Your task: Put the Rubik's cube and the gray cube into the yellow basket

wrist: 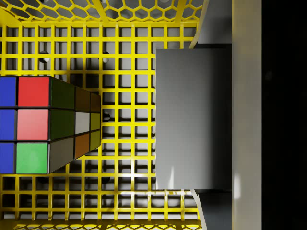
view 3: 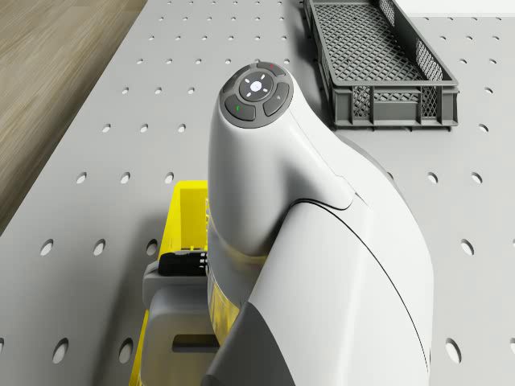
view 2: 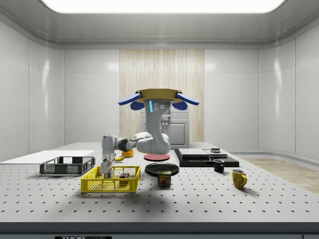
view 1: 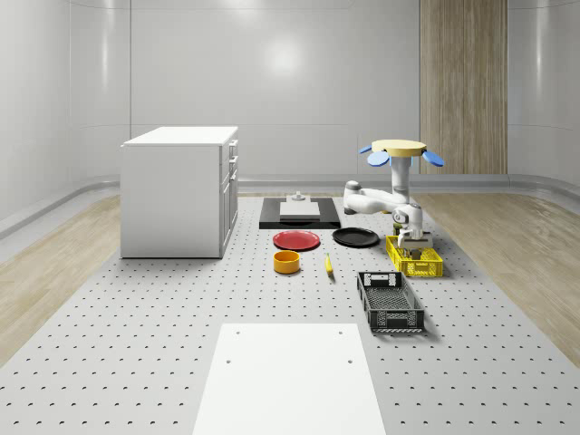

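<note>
The drone hovers over the bench. Its pincer reaches down into the yellow basket, pinching the gray cube just above the floor, beside the Rubik's cube lying inside.

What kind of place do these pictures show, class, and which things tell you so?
Probably a simulated robotics test lab: a perforated worktable, bare white wall panels, and a drone hovering beside sorting props like the yellow basket.
</note>
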`<state>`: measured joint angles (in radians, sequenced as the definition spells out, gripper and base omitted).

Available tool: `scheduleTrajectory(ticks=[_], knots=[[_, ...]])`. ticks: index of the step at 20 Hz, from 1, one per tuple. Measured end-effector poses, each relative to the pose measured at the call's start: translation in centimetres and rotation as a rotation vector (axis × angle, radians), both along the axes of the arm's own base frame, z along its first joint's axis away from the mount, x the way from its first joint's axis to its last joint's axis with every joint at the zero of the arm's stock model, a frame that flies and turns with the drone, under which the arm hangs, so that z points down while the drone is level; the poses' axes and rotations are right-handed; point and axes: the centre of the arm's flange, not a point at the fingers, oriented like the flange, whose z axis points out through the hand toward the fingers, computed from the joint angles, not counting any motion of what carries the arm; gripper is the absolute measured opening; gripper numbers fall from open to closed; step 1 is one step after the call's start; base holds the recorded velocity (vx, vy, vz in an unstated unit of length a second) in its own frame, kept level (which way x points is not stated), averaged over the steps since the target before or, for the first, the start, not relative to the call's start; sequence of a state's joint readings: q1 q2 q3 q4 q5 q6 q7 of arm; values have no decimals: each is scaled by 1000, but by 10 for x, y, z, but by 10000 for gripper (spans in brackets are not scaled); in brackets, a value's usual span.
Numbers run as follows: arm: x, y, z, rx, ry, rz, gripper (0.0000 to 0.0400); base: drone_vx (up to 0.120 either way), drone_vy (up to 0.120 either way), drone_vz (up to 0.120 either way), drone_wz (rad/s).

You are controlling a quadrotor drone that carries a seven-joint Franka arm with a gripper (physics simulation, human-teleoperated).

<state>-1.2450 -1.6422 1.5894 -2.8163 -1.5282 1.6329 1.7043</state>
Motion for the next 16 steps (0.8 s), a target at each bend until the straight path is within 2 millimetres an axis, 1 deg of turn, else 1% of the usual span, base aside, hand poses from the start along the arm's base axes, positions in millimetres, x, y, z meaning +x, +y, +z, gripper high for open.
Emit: scheduleTrajectory(ticks=[1, 3, 6, 10, 13, 16], knots=[[0, 0, 2, 0, 0, 0, 301, 0, 0, 0, 0], [0, 0, 4, 0, 0, 0, 340, 0, 0, 0, 0], [0, 0, -2, 0, 0, 0, 372, 0, 0, 0, 0], [0, 0, -16, 0, 0, 0, 390, 0, 0, 0, 0], [0, 0, -28, 0, 0, 0, 395, 0, 0, 0, 0], [0, 0, -36, 0, 0, 0, 398, 0, 0, 0, 0]])
